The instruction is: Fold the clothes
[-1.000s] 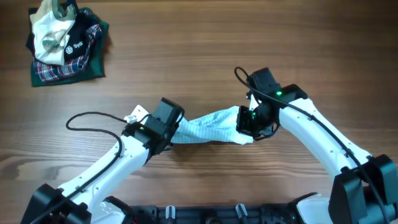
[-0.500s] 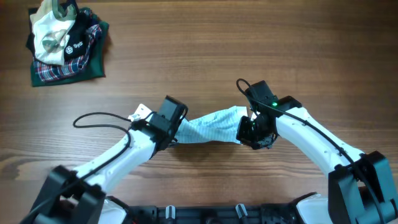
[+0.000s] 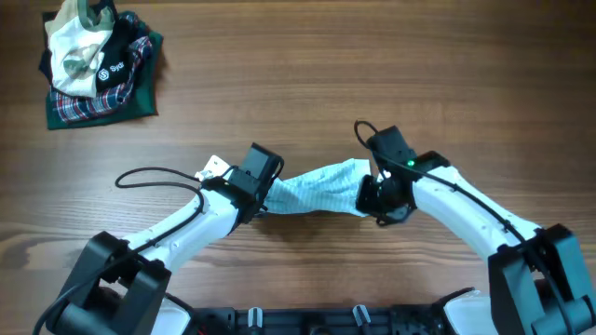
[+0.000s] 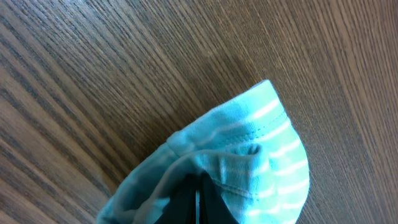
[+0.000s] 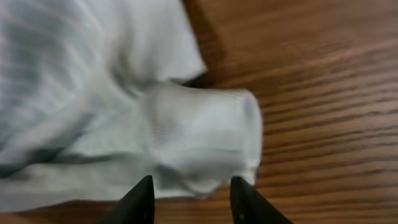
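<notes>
Garment (image 3: 317, 191) lies stretched left to right; left gripper (image 4: 198, 182) clamped on its left end; right gripper (image 5: 193, 183), jaws parted, at its right end.

Gripper (image 4: 198, 188) pinching the garment (image 4: 261, 143) over the worktop (image 4: 93, 74).

The two dark fingers (image 4: 184, 202) are pressing together at the bottom edge of the view, with barely a slit showing between them, and a fold of the pale turquoise cloth is sitting caught at their tips. The garment is bulging up and to the right from the grip, showing faint white stripes and a stitched hem curving round its outer edge. Its rounded corner is pointing toward the upper right. Brown wood grain is running diagonally across the worktop behind it.
</notes>
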`<control>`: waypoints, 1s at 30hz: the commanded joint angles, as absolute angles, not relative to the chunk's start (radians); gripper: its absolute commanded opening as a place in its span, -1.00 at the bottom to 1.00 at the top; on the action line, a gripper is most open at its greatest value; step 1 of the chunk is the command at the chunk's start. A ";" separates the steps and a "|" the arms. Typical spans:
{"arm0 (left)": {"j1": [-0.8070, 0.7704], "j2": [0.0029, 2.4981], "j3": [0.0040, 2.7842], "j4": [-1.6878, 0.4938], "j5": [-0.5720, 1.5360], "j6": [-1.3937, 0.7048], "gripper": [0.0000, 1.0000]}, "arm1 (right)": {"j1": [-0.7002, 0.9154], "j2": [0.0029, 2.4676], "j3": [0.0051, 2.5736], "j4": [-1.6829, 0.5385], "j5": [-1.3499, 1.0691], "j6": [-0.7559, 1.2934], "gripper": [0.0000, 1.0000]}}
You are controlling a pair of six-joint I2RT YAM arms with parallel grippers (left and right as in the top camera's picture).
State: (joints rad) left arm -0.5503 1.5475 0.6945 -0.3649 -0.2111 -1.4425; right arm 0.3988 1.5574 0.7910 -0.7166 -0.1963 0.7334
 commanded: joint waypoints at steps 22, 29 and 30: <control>-0.548 1.577 0.684 -0.367 -0.231 -1.452 -0.92 | 0.403 1.539 0.740 -0.590 -0.152 0.768 -0.91; -0.548 1.577 0.684 -0.377 -0.232 -1.452 -0.92 | 0.401 1.489 0.844 -0.682 -0.164 0.889 -0.91; -0.548 1.577 0.684 -0.378 -0.232 -1.452 -0.92 | 0.400 1.488 0.860 -0.692 -0.164 0.912 -0.91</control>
State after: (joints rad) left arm -0.5503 1.5475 0.6945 -0.3660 -0.2111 -1.4425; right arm 0.3988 1.5242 0.7933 -0.6735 -0.1749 0.8200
